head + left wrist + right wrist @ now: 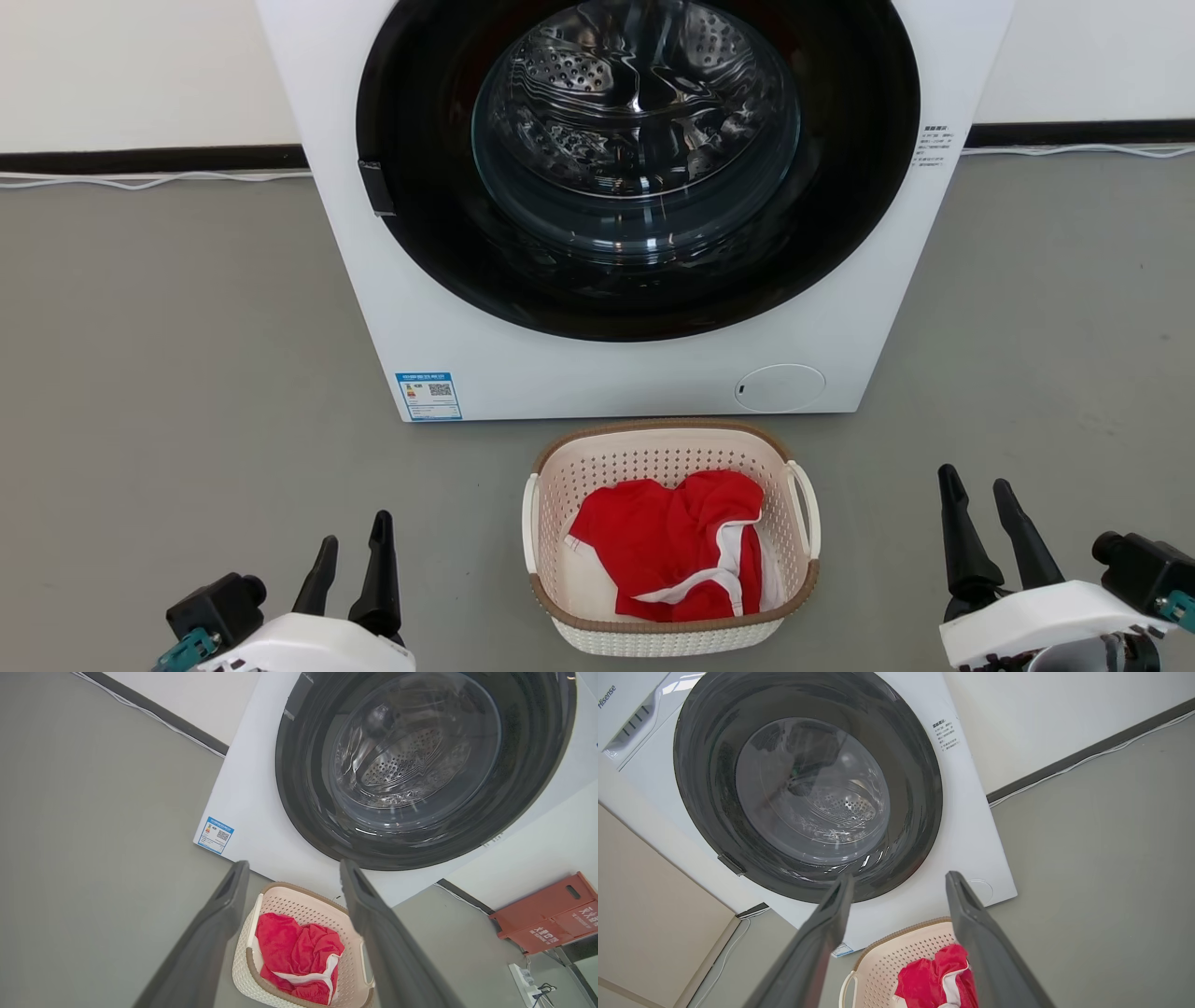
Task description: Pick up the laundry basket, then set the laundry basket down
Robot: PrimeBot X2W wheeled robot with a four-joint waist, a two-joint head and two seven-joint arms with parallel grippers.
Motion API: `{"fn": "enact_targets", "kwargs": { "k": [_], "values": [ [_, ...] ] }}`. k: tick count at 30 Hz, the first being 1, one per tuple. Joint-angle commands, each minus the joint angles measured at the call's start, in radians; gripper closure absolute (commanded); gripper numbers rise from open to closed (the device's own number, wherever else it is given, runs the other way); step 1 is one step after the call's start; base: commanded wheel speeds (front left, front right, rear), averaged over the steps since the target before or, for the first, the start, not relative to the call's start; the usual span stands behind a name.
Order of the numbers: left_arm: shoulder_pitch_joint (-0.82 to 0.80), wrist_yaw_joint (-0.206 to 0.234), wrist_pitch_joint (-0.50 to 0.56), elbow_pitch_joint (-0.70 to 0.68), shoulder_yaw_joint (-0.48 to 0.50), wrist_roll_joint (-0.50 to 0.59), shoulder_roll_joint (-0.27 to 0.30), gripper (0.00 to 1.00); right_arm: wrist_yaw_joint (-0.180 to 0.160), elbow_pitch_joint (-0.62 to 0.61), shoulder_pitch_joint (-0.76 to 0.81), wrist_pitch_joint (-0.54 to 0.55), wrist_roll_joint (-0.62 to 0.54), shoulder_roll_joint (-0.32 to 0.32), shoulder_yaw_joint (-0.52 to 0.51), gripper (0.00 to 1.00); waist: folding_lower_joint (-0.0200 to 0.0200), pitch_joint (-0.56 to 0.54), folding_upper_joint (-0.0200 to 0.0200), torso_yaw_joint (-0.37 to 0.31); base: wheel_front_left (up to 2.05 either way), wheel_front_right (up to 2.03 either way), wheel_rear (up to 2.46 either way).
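Head view is showing both arms sitting low at the near edge. The left gripper point(355, 528) and the right gripper point(975, 478) are each keeping their fingers spread with nothing between them, so both hands are empty. They're hanging well apart from the laundry basket point(644, 464), one off to each side, neither touching it.

So by the looks of it the task is sitting right at the start. The pick-up isn't done yet, and the set-down is waiting after that.

The basket is standing upright on the grey floor point(187, 373) between the two grippers, just in front of the washing machine point(607, 373). Its white loop handles point(529, 523) are sticking out on either side, which is probably where the fingers are going to have to go.

Inside, a red garment point(667, 546) with white trim is lying crumpled, covering most of the bottom. Nothing else is showing in there.

Farther back, the machine's round door point(635, 121) is looking shut. Reflections are getting in the way, but the drum is looking empty.
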Motion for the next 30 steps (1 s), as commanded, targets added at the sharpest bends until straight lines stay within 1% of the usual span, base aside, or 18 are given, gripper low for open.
{"fn": "enact_targets", "kwargs": {
  "k": [1, 18, 30],
  "values": [
    [-0.037, 0.01, -0.014, -0.033, 0.013, 0.04, 0.009, 0.0, 0.005, -0.029, -0.042, -0.022, -0.04, -0.018, 0.019, 0.0, 0.0, 0.0, 0.0, 0.0, 0.0, 0.0, 0.0],
    [-0.04, 0.037, -0.067, -0.039, -0.003, 0.262, 0.012, 0.0, 0.006, -0.02, -0.047, -0.075, -0.266, -0.027, 0.026, 0.0, 0.0, 0.004, 0.0, 0.002, 0.0, 0.0, 0.0],
    [-0.042, 0.056, -0.099, -0.042, -0.014, 0.393, 0.013, 0.0, 0.007, -0.015, -0.051, -0.107, -0.405, -0.032, 0.032, 0.0, 0.0, 0.006, 0.0, -0.002, 0.0, 0.0, 0.0]
  ]
}}
